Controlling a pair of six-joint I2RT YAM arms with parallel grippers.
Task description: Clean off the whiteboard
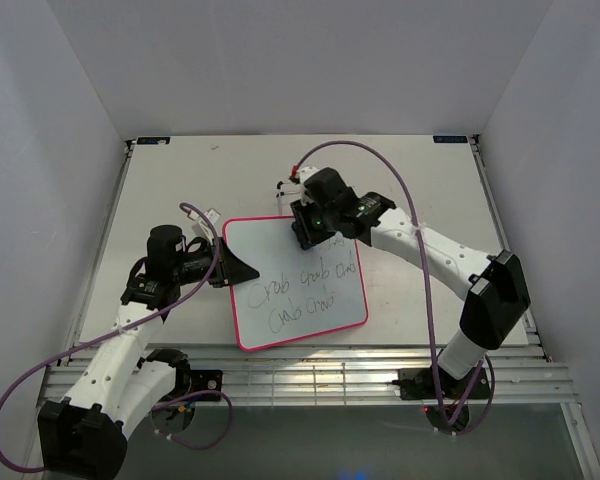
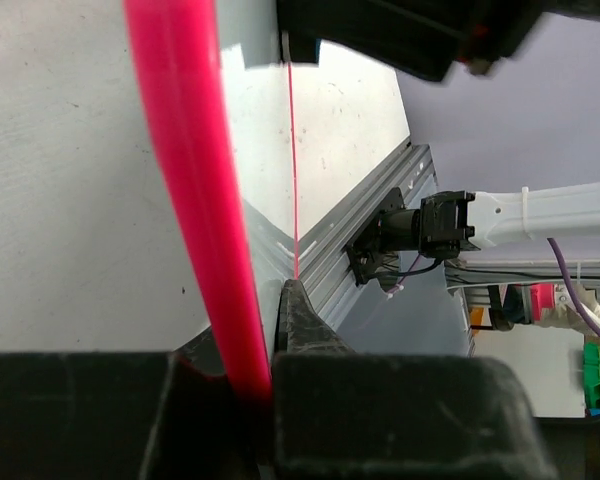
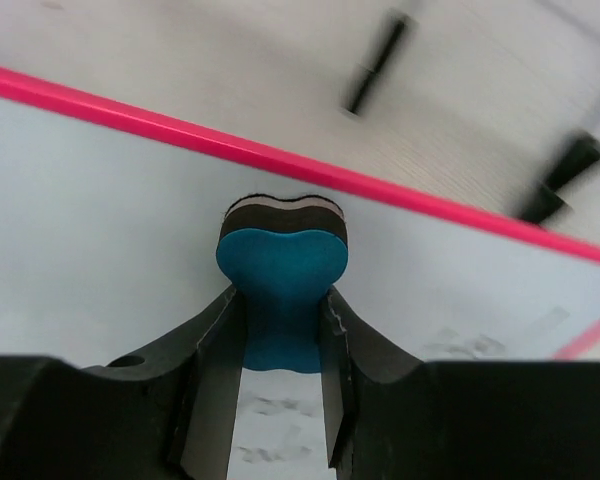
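Note:
The whiteboard (image 1: 295,285) has a pink-red frame and a white face with dark scribbles across its middle and lower part. It is tilted up off the middle of the table. My left gripper (image 1: 230,264) is shut on the board's left edge; in the left wrist view the pink frame (image 2: 195,200) runs between my fingers (image 2: 310,330). My right gripper (image 1: 310,228) is over the board's upper right part, shut on the blue bone-shaped eraser (image 3: 282,272), whose dark felt end meets the white face just below the pink frame (image 3: 280,160). Faint smudged writing shows under the jaws.
The thin pale wire stand (image 1: 286,186) lies on the table behind the board; its black tips (image 3: 375,62) show in the right wrist view. A slatted metal rail (image 1: 310,375) runs along the near table edge. White walls close in on three sides.

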